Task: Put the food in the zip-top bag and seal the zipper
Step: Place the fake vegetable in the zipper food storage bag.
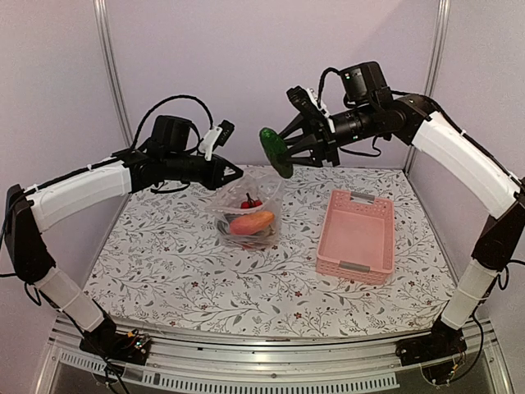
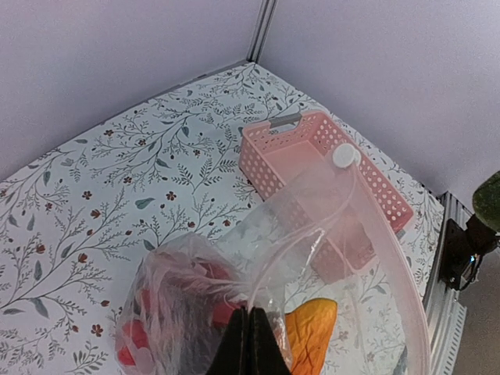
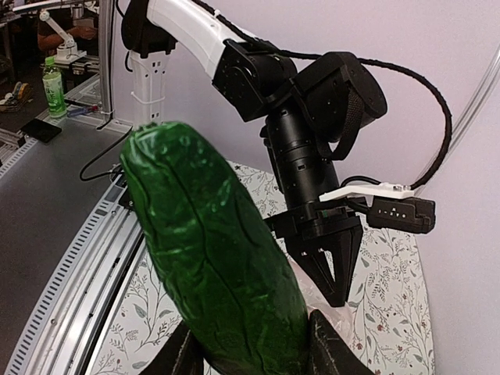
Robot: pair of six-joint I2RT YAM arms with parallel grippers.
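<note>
- The left pincer point(image 2: 250, 332) is pressed tight together, pinching the raised edge of the clear crinkly plastic zip-top bag point(image 1: 248, 207) and holding its mouth up off the flower-patterned table point(image 1: 164, 254).
- The bag sags below that single pinch, with an orange-red toy pepper point(image 1: 252, 221) and some small red pieces inside. With only one point held, I'd worry that the mouth droops narrow or the film slips free if anything pushes on it.
- From above I can't quite tell how wide the mouth gapes.
- The dark green toy cucumber point(image 1: 276, 153) hangs in the air just above and a little right of the bag's mouth, near the left pincer's tip but not touching it.
- The right pincer point(image 3: 254, 351) is half spread and clamped around the cucumber's lower end. It is long, so it could catch the rim and drag the bag over, or fall outside.
- The pink slotted plastic basket point(image 1: 357, 234) sits well apart on the right.
</note>
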